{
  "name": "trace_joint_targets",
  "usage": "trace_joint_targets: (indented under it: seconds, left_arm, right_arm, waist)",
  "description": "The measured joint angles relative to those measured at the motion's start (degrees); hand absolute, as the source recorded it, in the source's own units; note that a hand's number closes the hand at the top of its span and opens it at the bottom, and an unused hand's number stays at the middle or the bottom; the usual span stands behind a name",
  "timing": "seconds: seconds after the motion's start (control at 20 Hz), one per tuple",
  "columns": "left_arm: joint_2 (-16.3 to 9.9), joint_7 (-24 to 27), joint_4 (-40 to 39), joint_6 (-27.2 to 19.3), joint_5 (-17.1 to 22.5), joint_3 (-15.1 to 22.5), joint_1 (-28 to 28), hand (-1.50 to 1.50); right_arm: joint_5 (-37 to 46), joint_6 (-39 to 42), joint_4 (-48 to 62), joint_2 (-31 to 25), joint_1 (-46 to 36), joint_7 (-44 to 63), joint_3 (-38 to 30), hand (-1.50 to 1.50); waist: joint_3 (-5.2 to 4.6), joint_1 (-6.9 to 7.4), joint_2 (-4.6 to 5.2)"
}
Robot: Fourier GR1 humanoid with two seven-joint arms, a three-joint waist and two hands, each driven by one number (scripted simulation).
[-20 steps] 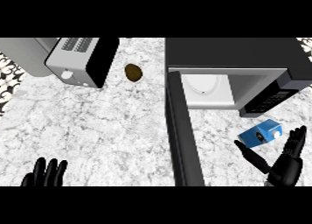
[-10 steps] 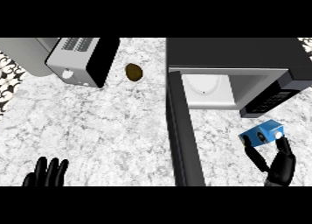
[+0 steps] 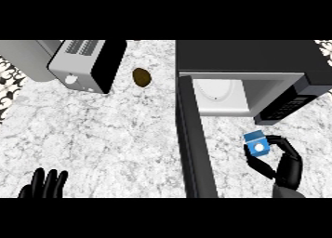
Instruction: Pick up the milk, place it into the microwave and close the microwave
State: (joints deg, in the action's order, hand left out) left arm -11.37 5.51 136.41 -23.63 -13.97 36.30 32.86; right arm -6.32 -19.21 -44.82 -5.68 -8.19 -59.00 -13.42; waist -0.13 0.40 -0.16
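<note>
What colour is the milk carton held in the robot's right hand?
Blue with a white round mark, seen in the head view: the milk carton sits in the right hand.

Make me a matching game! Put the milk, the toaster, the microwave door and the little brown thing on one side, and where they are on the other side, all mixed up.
Things:
1. milk carton
2. toaster
3. microwave door
4. small brown object

Places or states:
A. swung open
B. far left of the counter
C. held in the right hand
D. between toaster and microwave

Pairs: 1-C, 2-B, 3-A, 4-D
</note>
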Motion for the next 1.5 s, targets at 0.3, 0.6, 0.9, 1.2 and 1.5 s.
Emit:
trace_joint_targets:
  seconds: [0.3,0.6,0.9,1.2,1.5]
  left_arm:
    - [-0.3,0.6,0.2,-0.4,0.4,0.7,0.8,-1.5]
    - [-0.9,0.6,0.6,-0.9,1.2,0.4,1.3,-1.5]
    - [-2.9,2.1,1.2,-1.1,3.5,-0.9,3.1,-1.5]
    - [-4.7,2.5,2.4,-0.5,6.9,-3.6,3.7,-1.5]
    - [-5.6,4.6,1.5,0.5,9.8,-6.5,4.3,-1.5]
  right_arm:
    - [1.0,16.7,-1.0,-2.5,4.2,-0.4,7.5,1.5]
    - [1.3,27.4,-5.0,-6.2,8.2,0.7,12.7,1.5]
    - [0.9,28.1,-13.4,-5.5,8.7,5.5,14.6,1.5]
    - [3.5,23.1,-18.8,-3.2,4.1,13.3,16.2,1.5]
    - [8.1,14.3,-15.9,-1.1,-5.7,22.5,15.8,1.5]
  waist:
    - [0.05,0.1,-0.11]
    - [0.05,-0.07,-0.11]
    - [0.07,-0.1,-0.04]
    - [0.09,0.04,0.02]
    - [0.09,0.46,0.1]
